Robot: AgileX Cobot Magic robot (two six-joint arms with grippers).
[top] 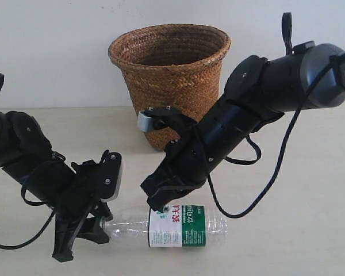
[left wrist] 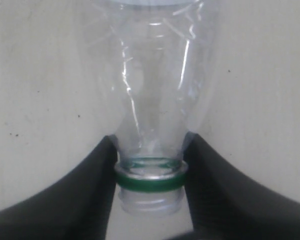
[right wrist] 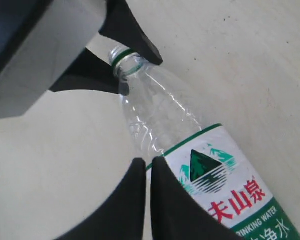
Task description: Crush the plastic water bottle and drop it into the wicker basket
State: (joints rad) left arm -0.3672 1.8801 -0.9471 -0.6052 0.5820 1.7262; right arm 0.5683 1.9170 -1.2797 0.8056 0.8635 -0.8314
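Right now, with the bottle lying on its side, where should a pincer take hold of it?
Probably by the neck, just behind the green ring, coming from the mouth end along the table. The plastic water bottle lies flat, and its neck is narrow with the ring as a ledge; the left pincer straddles it there.

Two matte black jointed arms, grey rounded housing, looping black cables, small silver screws, tapered black fingers

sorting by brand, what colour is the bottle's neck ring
Green. The neck ring of the plastic water bottle shows best in the left wrist view.
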